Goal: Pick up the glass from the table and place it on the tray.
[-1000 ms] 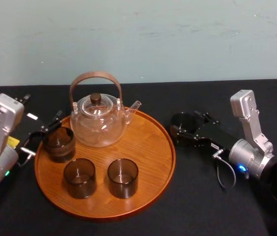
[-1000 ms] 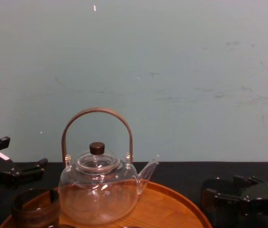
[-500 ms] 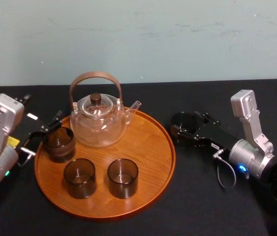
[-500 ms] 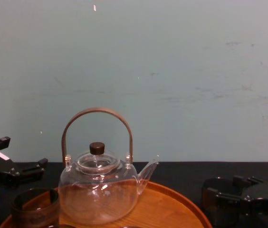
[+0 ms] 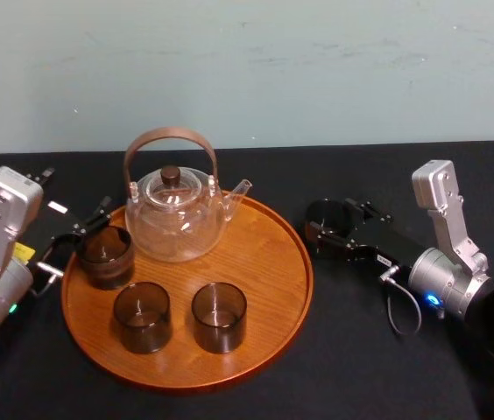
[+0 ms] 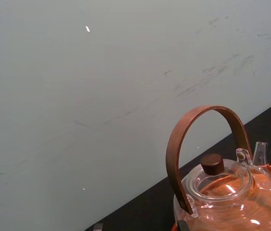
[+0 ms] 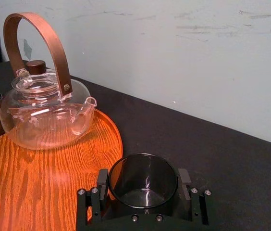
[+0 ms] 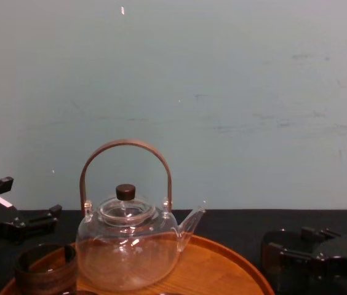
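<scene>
Nothing shifted since before, right gripper [image 5: 327, 225] grasping glass [image 7: 143, 179] on table [image 5: 361, 359] beside tray [image 5: 305, 273], left gripper [image 5: 77, 237] spread open.

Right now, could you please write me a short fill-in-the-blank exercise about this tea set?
The tray holds a teapot and ___ dark glasses.
A fourth glass stands off the tray on the black ___.
The hand closed on that glass is the robot's ___ one.
The left hand sits open at the tray's ___ edge.
Missing words: three; table; right; left.
</scene>
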Controlling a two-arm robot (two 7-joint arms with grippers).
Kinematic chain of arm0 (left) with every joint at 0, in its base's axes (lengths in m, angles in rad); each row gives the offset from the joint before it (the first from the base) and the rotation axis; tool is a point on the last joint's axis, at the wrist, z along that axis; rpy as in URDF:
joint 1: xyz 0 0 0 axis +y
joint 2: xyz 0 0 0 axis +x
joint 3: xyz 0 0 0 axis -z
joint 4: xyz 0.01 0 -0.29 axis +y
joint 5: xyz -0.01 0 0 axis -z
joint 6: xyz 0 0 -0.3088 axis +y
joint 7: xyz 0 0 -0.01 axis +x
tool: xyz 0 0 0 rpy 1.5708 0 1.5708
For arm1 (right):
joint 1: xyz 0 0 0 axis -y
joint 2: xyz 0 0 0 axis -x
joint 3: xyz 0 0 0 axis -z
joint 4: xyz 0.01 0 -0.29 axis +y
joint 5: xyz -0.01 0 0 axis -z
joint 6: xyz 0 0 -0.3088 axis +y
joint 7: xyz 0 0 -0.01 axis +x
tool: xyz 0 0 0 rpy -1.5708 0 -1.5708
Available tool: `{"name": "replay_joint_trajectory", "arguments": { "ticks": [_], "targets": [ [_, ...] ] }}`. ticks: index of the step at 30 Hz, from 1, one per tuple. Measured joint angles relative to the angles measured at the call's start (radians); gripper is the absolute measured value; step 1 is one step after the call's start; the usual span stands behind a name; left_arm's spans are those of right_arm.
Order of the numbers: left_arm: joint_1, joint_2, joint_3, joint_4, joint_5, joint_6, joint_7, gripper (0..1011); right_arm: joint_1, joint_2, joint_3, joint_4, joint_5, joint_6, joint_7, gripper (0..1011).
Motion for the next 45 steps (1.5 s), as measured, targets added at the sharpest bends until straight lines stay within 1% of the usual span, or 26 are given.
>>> {"name": "replay_joint_trajectory", "arguments": {
  "ticks": [12, 16, 19, 27, 34, 45],
  "targets": [
    [0.000, 0.000, 0.000, 0.000, 0.000, 0.000, 0.000, 1001, 0.000, 0.000, 0.000, 0.000, 0.000, 0.000, 0.000, 885],
    [0.000, 0.000, 0.000, 0.000, 0.000, 0.000, 0.000, 1001, -0.007, 0.000, 0.009, -0.004, 0.010, -0.016, 0.003, 885],
    [0.000, 0.000, 0.000, 0.000, 0.000, 0.000, 0.000, 1001, -0.016, 0.003, 0.016, -0.024, 0.012, -0.027, -0.001, 886],
    [0.000, 0.000, 0.000, 0.000, 0.000, 0.000, 0.000, 1001, -0.040, 0.014, 0.017, -0.085, 0.002, -0.042, -0.010, 885],
    [0.000, 0.000, 0.000, 0.000, 0.000, 0.000, 0.000, 1001, -0.059, 0.018, 0.007, -0.140, 0.002, -0.049, 0.000, 885],
    [0.000, 0.000, 0.000, 0.000, 0.000, 0.000, 0.000, 1001, -0.069, 0.025, -0.007, -0.175, 0.004, -0.050, 0.009, 885]
  ]
}}
